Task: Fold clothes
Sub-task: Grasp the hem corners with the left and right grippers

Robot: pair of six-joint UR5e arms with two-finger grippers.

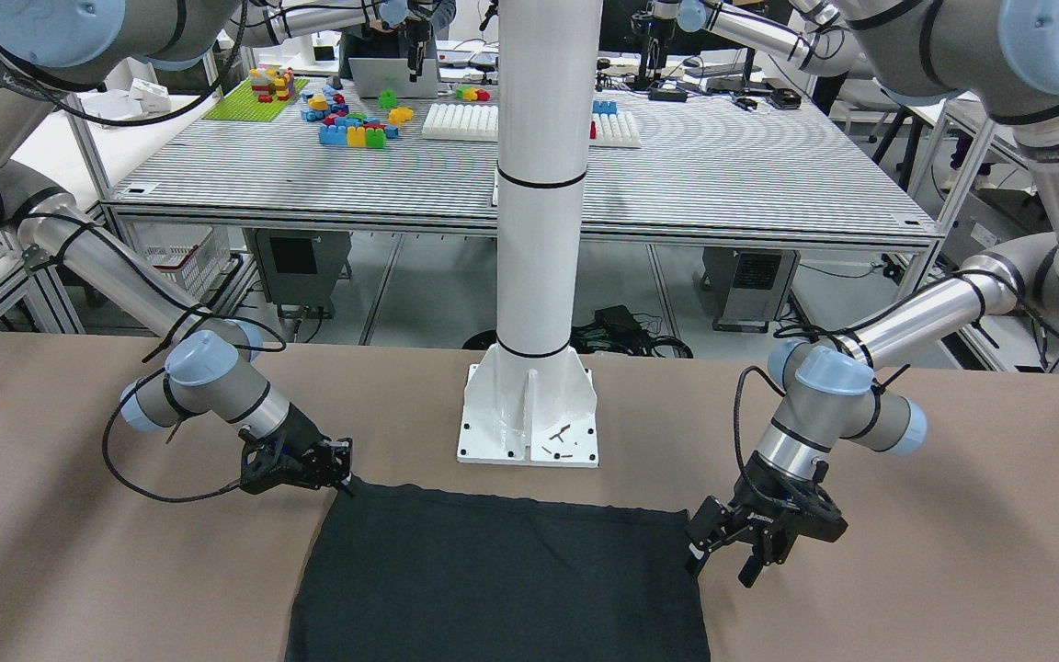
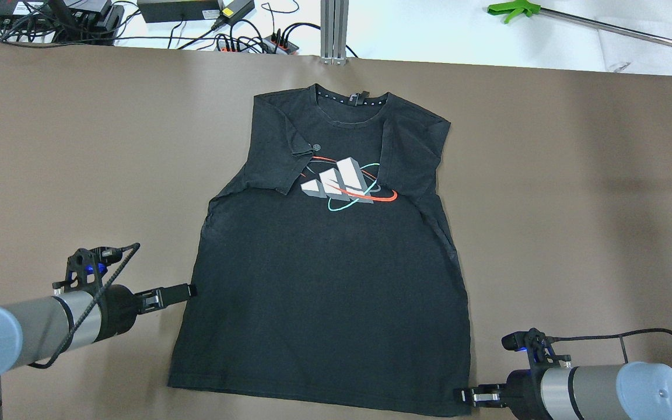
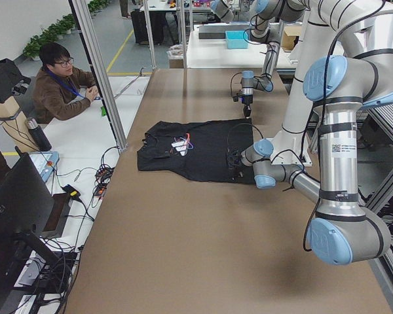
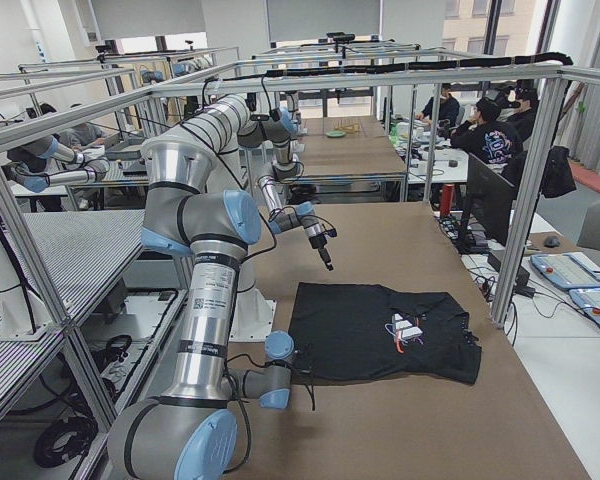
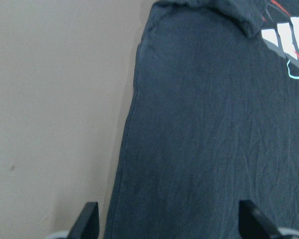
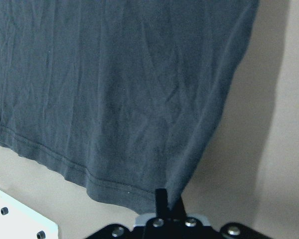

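The clothes are one black T-shirt (image 2: pixel 324 280) with a white, red and teal chest print. It lies flat on the brown table, collar away from me, both sleeves folded inward. My left gripper (image 2: pixel 191 290) is open at the shirt's left side edge. In the left wrist view its fingers (image 5: pixel 89 221) stand wide apart, one over the table and one over the shirt (image 5: pixel 204 139). My right gripper (image 2: pixel 463 396) is shut on the near right hem corner, and in the right wrist view it (image 6: pixel 164 199) pinches the fabric (image 6: pixel 114 89). In the front-facing view the left gripper (image 1: pixel 723 563) is right of the shirt (image 1: pixel 493 579).
The white pole's base plate (image 1: pixel 529 414) stands just behind the hem on my side. Cables and power strips (image 2: pixel 242 41) lie past the table's far edge. A seated person (image 3: pixel 62 85) is at the far side. Bare brown tabletop (image 2: pixel 575 204) flanks the shirt.
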